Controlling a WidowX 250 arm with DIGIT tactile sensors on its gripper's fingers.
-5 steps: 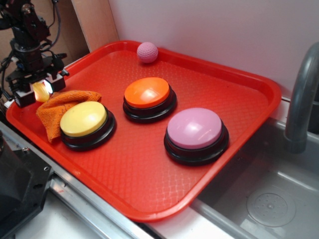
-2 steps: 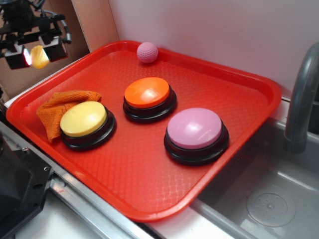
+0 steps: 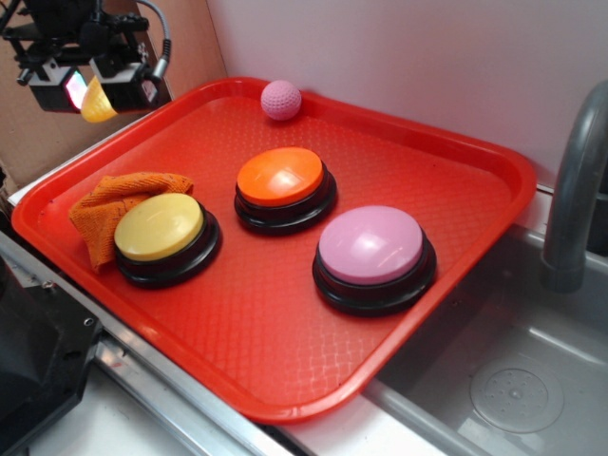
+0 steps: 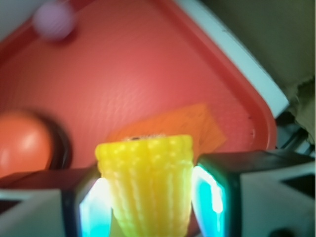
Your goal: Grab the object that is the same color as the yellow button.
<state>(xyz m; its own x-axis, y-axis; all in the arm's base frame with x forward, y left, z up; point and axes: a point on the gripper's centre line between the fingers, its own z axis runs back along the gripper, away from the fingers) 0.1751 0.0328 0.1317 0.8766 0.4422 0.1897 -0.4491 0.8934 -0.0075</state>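
Observation:
My gripper (image 3: 98,93) is shut on the small yellow toy corn cob (image 3: 98,103) and holds it high above the tray's far left corner. In the wrist view the bumpy, tapered corn cob (image 4: 146,185) fills the gap between the two fingers (image 4: 224,197). The yellow button (image 3: 160,226), a large yellow dome on a black base, stands at the tray's front left, well below and to the right of the gripper.
The red tray (image 3: 285,370) also bears an orange-domed button (image 3: 280,177), a pink-domed button (image 3: 370,244), a pink dimpled ball (image 3: 281,99) at the back and an orange cloth (image 3: 109,204) beside the yellow button. A sink (image 3: 513,389) and grey faucet (image 3: 575,190) are at the right.
The gripper has risen from the tray's left edge by the cloth, carrying the corn cob up and a little to the right. The rest has not moved.

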